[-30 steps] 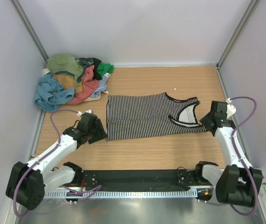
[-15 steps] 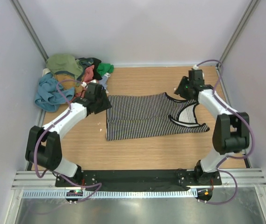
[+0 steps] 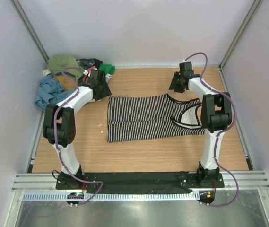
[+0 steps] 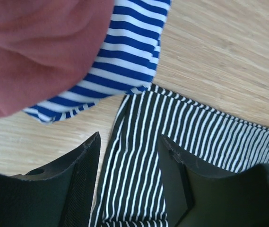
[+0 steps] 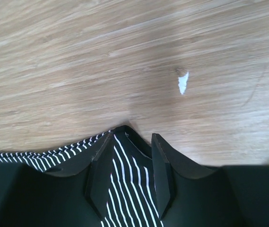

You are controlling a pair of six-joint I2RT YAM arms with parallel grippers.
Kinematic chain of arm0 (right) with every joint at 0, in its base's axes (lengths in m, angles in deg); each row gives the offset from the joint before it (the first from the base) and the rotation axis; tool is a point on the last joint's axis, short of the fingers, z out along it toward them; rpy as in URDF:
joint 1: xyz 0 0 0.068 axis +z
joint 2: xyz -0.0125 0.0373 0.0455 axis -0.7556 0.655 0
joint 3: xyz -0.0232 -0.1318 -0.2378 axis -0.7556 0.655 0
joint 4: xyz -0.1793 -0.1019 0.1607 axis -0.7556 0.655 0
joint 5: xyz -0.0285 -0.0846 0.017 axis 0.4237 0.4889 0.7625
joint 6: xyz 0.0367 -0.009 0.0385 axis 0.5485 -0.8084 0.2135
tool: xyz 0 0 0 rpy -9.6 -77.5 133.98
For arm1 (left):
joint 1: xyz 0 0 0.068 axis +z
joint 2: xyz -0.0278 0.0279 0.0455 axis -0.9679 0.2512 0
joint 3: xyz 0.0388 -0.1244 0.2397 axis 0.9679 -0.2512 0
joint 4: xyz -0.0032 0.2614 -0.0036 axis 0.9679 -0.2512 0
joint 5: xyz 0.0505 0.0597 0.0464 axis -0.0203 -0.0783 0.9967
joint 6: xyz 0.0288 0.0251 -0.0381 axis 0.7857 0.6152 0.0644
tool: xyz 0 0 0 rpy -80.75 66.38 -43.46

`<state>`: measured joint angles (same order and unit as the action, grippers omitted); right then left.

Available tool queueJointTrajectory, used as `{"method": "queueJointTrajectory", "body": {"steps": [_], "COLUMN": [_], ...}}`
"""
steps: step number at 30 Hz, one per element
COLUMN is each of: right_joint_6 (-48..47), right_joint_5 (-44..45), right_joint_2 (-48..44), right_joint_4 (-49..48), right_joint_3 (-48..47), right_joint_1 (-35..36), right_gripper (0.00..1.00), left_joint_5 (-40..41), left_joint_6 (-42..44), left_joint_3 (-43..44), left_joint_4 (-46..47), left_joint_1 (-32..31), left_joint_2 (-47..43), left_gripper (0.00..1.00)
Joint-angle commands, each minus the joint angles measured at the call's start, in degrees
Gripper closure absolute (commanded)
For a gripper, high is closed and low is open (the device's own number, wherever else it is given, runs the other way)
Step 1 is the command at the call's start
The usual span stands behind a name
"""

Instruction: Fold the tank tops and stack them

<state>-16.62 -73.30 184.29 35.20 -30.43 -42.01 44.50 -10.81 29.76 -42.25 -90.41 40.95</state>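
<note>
A black-and-white striped tank top [image 3: 148, 116] lies flat in the middle of the table, straps to the right. My left gripper [image 3: 102, 91] is at its far left corner. In the left wrist view my left gripper [image 4: 130, 142] is open, its jaws either side of that striped corner [image 4: 139, 156]. My right gripper [image 3: 174, 88] is at the far underarm corner. In the right wrist view my right gripper [image 5: 132, 142] is open, its jaws straddling that underarm corner [image 5: 127, 163]. Other tank tops lie in a pile [image 3: 70, 78] at the far left.
The pile holds olive, teal, coral, green and blue-striped cloth; the coral piece [image 4: 39, 47] and the blue-and-white striped piece [image 4: 120, 61] lie just beyond my left gripper. A white fleck [image 5: 183, 82] lies on the wood. Walls close in on the left, right and back.
Both arms swung from the near corners of the striped top out to its far corners. The top itself has not moved.
</note>
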Motion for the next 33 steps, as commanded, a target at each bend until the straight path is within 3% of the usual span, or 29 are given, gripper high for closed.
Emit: {"method": "queueJointTrajectory", "body": {"steps": [1, 12, 15, 18, 19, 21, 28, 30, 33], "right_joint_6": [-2.5, -2.8, -2.6, -2.4, -2.4, -2.0, -2.1, -2.2, -2.3], "right_joint_5": [-0.6, -0.3, -0.1, 0.1, 0.4, 2.0, 4.8, 4.8, 4.5], "right_joint_2": [1.5, 5.7, 6.6, 6.9, 6.8, 6.5, 4.1, 4.1, 4.1], "right_joint_4": [1.4, 2.9, 3.6, 4.0, 4.2, 4.6, 3.5, 3.5, 3.6], "right_joint_3": [-4.1, -5.9, -6.0, -5.9, -5.9, -5.8, -3.4, -3.4, -3.2], "right_joint_1": [1.5, 3.1, 3.1, 3.1, 3.1, 3.1, 3.0, 3.0, 2.9], "right_gripper": [0.57, 0.57, 0.66, 0.82, 0.92, 0.99, 0.99, 0.99, 0.99], "left_joint_5": [-1.7, -2.2, -2.2, -2.5, -2.5, -3.5, -5.4, -6.0, -6.3], "left_joint_6": [2.3, 3.7, 3.8, 3.9, 4.0, 4.6, 5.4, 5.4, 5.2], "left_joint_3": [3.6, 5.4, 5.7, 6.3, 6.4, 7.0, 9.9, 11.4, 13.7], "left_joint_4": [-1.4, -1.4, -1.3, -1.4, -1.4, -1.4, -1.6, -1.8, -2.6], "left_joint_1": [0.4, 0.4, 0.4, 0.4, 0.4, 0.4, 0.3, 0.4, 0.3], "left_joint_2": [2.8, 6.1, 6.6, 7.2, 7.5, 8.0, 10.6, 11.5, 13.7], "left_gripper": [0.47, 0.48, 0.48, 0.48, 0.48, 0.48, 0.48, 0.54, 0.55]}}
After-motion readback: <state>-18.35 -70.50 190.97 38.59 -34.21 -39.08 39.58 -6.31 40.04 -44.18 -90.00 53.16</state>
